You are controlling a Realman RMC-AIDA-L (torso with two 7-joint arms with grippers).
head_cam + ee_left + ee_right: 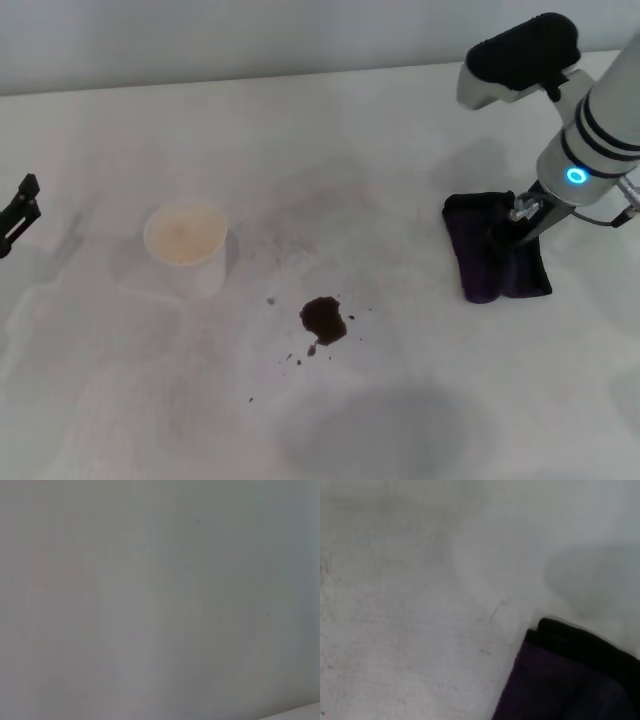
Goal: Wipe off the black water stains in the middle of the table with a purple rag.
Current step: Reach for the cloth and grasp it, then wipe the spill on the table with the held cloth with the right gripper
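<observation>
Right gripper (512,222) is set down upon the dark, folded purple rag (480,262), its finger spread hidden from view; black water stains (323,319) are seen mid-table.

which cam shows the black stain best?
Head view: the black water stains sit whole mid-table, specks around them. Right wrist view shows only the purple rag and bare table; left wrist view shows a blank surface.

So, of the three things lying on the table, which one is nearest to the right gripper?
The purple rag: the right gripper is down on it, while the white cup and black water stains lie farther toward the robot's left.
</observation>
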